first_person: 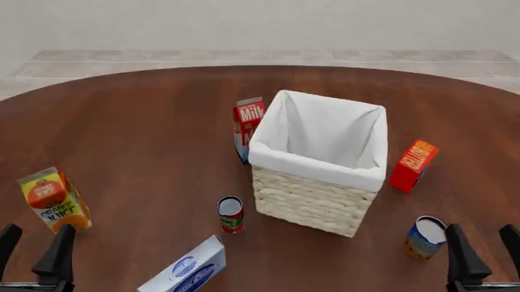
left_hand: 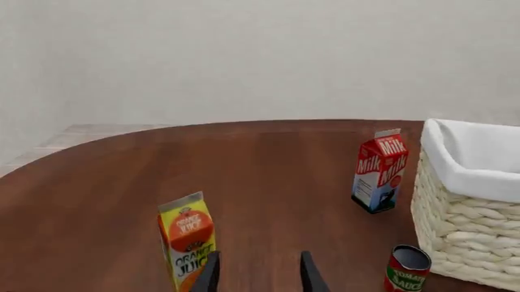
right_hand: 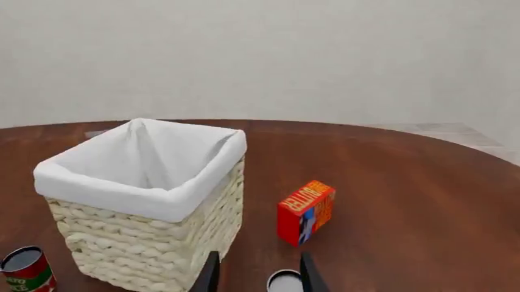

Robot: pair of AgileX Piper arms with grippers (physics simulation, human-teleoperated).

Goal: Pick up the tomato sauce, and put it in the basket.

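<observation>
The sauce (first_person: 231, 214), at the basket's (first_person: 317, 204) 8 o'clock, looks rigid, light and slick; grip mid-label. Both grippers (first_person: 34, 246) (first_person: 481, 246) gape, empty.

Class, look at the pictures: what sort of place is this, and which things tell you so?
Probably a simulated tabletop for grocery sorting: a round wooden table holding a basket, a milk carton and a tomato sauce can, in a bare room.

Front view looks down; low wrist views share the basket (first_person: 317, 201).
</observation>
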